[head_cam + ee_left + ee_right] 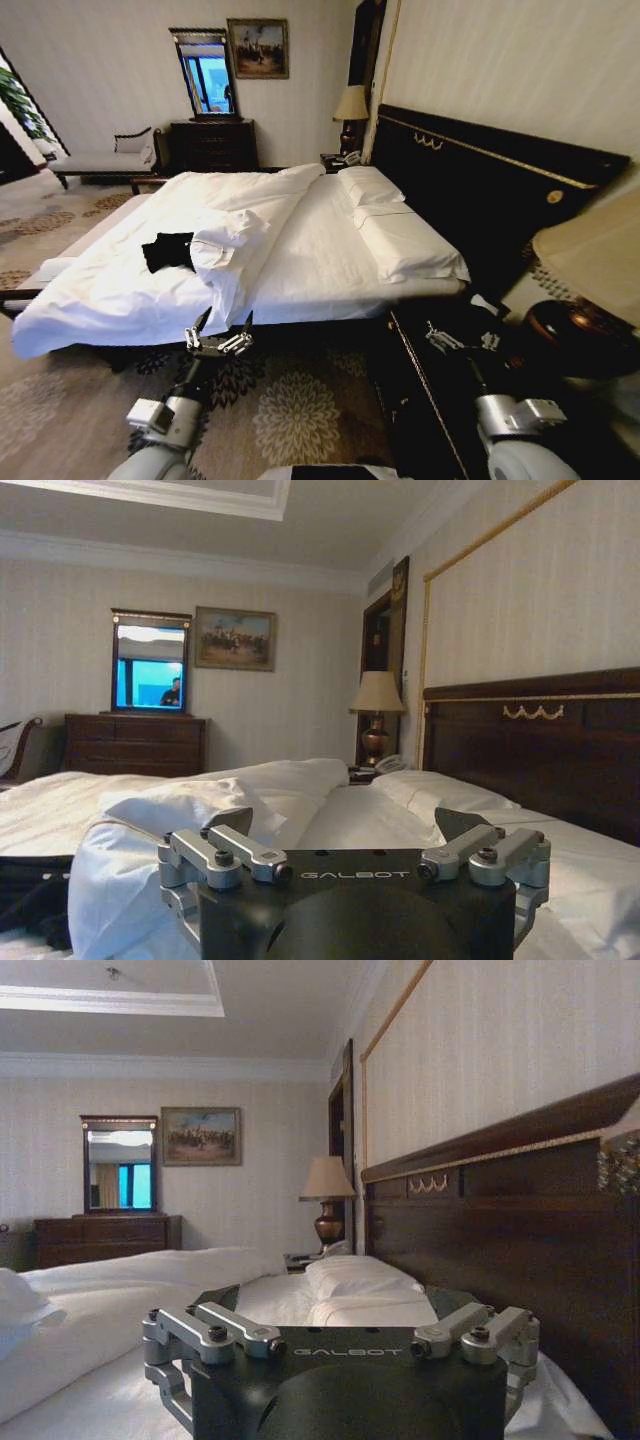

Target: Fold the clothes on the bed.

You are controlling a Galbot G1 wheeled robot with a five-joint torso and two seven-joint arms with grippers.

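While both arms are held out level at the side of the bed [330, 240], the black T-shirt [167, 250] is lying crumpled on the white sheet near that side's edge, just beside a bunched white garment [235, 245]. The left gripper [218, 341] is hovering just off the bed's edge, above the mattress line and a little toward the headboard [480, 190] from the shirt, well apart from it and touching nothing. Its fingers [232, 852] are standing spread wide and holding nothing; in the left wrist view the white garment is rising just beyond them, with a dark edge of the shirt [30, 890] showing beside it at the frame's margin. The right gripper [458, 338] is hovering nearer the headboard end of the bed, over the dark nightstand [430, 400] beside the bed, far from the shirt. Its fingers [225, 1328] are likewise spread wide and empty, facing along the mattress toward the pillows [355, 1278]. A table lamp [590, 265] is standing on the nightstand close to the right arm. At the far side of the bed, a dark dresser [213, 145] with a mirror [206, 78] is standing against the wall, a framed painting [258, 48] hanging beside the mirror.
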